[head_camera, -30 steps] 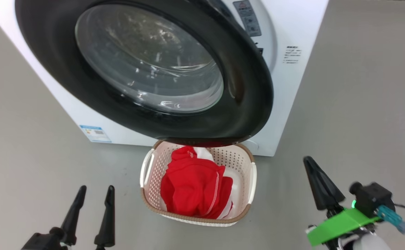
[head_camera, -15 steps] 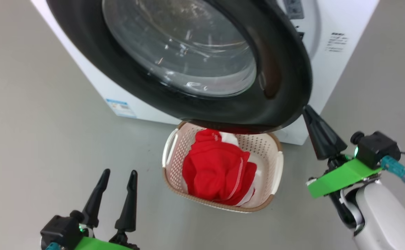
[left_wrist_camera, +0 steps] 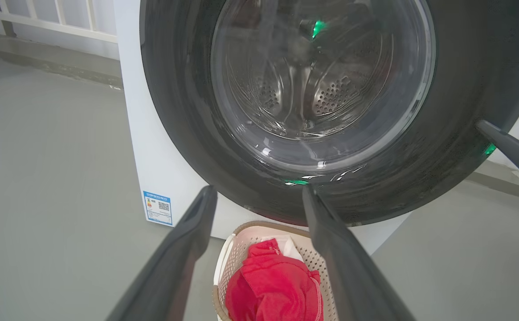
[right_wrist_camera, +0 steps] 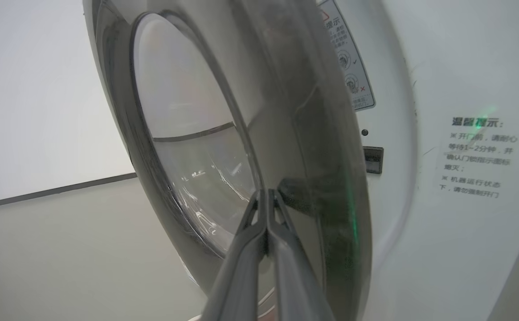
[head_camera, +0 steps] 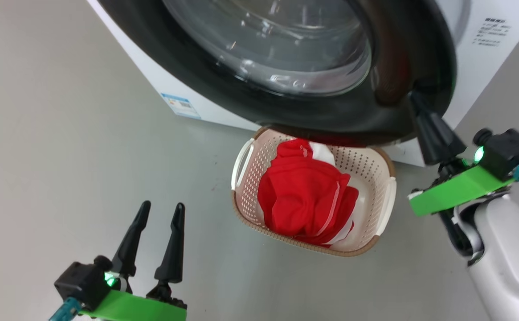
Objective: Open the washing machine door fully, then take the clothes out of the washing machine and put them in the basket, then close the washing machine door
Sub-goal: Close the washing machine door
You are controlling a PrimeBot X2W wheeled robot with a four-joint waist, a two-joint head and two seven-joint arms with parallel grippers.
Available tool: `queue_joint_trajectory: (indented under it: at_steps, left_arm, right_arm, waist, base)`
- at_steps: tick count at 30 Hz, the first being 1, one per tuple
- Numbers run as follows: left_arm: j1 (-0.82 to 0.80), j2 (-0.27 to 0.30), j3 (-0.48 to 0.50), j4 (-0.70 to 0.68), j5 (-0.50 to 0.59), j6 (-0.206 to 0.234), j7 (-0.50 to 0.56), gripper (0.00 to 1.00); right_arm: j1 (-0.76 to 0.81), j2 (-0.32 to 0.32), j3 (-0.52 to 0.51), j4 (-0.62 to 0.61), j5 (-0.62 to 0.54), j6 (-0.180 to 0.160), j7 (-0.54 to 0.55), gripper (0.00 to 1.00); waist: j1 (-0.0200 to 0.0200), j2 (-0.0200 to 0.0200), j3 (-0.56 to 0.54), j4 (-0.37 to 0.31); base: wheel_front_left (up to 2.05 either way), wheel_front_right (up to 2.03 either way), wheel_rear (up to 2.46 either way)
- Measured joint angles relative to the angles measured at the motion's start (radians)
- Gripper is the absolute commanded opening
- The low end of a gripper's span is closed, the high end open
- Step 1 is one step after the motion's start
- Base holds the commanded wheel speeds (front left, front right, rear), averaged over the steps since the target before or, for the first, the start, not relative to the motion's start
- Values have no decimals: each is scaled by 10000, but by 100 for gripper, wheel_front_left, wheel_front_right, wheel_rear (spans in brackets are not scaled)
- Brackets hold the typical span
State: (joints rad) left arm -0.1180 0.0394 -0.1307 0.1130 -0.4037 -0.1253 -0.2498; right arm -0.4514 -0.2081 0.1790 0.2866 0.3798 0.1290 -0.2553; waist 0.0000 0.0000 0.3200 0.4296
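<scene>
washing machine door (head_camera: 321, 118): glossy black rim, clear glass | clothes (head_camera: 304, 200): bright red

The washing machine door (head_camera: 330, 118) has a glossy black rim around clear, reflective glass. The washing machine (head_camera: 473, 76) body is smooth white. The basket (head_camera: 377, 167) is perforated cream plastic. The clothes (head_camera: 304, 200) are soft red cloth. The floor (head_camera: 63, 133) looks matt grey.

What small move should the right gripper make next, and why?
Probably push the shut right gripper against the washing machine door to swing it closed: the clothes already lie in the basket, and the door stands ajar from the washing machine.
</scene>
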Motion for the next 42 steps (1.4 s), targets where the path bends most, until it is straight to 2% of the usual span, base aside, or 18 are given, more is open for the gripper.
queue_joint_trajectory:
  at_steps: [11,21,33,34,35,37,38,39,40,42]
  left_arm:
    - [-599,-29,-268,-140,-190,0,0,100]
    - [-914,-67,-313,-186,-305,0,0,100]
    - [-908,-77,-163,4,-134,0,0,100]
    - [-903,-75,-113,35,-69,0,0,100]
    - [-902,-75,-69,63,-2,0,0,100]
    - [-896,-77,-10,123,92,0,0,100]
    - [-884,-75,17,153,119,0,0,100]
    - [-859,-75,42,186,173,0,0,100]
    - [-837,-77,67,219,203,0,0,100]
    - [-761,-75,138,255,332,0,0,100]
  right_arm:
    - [-1167,-232,-826,-173,-19,29,-2,0]
    - [-1627,-184,-968,-314,-46,132,-15,0]
    - [-1298,-182,-644,-163,-104,29,-12,0]
    - [-1134,-151,-619,-142,-102,29,-12,16]
    - [-975,-109,-606,-132,-100,29,-12,21]
    - [-672,-33,-556,-125,-90,29,-12,44]
    - [-540,13,-541,-123,-54,29,-12,62]
    - [-402,71,-539,-121,-10,29,-12,96]
    - [-274,148,-552,-121,-2,27,-12,100]
    - [-13,295,-556,-130,0,29,-12,100]
  waist:
    - [0,0,994,226]
    - [0,0,1564,339]
    - [0,0,1147,116]
    - [0,0,1084,80]
    - [0,0,1023,40]
    - [0,0,898,-53]
    - [0,0,831,-100]
    - [0,0,759,-148]
    - [0,0,684,-196]
    - [0,0,525,-299]
  base:
    - [0,0,0]
    - [0,0,0]
    - [0,0,0]
    - [0,0,0]
    - [0,0,0]
    - [0,0,0]
    - [0,0,0]
    - [0,0,0]
    - [0,0,0]
    - [0,0,0]
